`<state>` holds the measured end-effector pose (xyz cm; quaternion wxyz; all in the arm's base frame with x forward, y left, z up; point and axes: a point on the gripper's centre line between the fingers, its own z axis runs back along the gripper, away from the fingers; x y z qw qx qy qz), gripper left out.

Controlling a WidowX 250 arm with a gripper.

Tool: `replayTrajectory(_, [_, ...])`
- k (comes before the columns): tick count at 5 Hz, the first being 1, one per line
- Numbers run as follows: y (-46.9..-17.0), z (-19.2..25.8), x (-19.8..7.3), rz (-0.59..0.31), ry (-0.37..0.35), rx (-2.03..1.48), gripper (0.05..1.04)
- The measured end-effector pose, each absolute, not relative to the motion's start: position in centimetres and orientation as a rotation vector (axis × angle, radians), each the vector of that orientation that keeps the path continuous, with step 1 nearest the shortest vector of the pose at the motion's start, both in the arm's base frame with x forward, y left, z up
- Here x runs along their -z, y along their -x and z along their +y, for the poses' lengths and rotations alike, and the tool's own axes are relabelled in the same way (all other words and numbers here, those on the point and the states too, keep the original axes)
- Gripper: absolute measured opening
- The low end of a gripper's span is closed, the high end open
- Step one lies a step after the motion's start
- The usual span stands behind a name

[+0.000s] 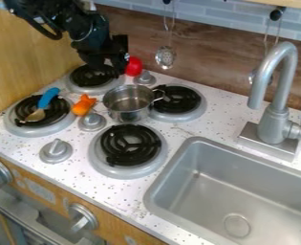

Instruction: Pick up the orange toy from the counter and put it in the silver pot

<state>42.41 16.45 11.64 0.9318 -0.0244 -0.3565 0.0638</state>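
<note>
Hand of the one black arm, which enters at the upper left, is over the far burner; whether it is apart, together or clamped on something, I cannot tell. Just to its right is one round red thing, near the back wall; from this angle I cannot tell if the two touch.

Four burners show on the speckled surface: the far one, one at the left, one at the right and one nearer. One metal pot stands upright in the middle of them, its handle toward the right burner. One spoon (blue handle, dull bowl) lies on the left burner, and one orange thing sits between that burner and the pot. Three knobs are on top among the burners, and two bigger dials are on the front panel.

To the right are one sink and one curved tap at its far side. One slotted ladle hangs at the back wall, with a second utensil partly hidden behind the tap.
</note>
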Motion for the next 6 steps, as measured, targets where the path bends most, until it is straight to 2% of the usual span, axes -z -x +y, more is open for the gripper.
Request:
replayTrajectory(1, [-42.3, 16.3, -9.9, -0.691, 0.067, -0.142, 1.005])
replayTrajectory(2, [-42.2, 18.7, -9.7, -0.681, 0.039, -0.27, 1.005])
replayTrajectory(3, [-42.7, 20.8, -10.4, -0.686, -0.017, -0.36, 1.005])
replayTrajectory(4, [-43.0, 22.2, -11.2, -0.713, -0.039, -0.427, 1.005])
replayTrajectory(6, [-42.2, 25.0, -7.3, -0.569, -0.138, -0.532, 1.005])
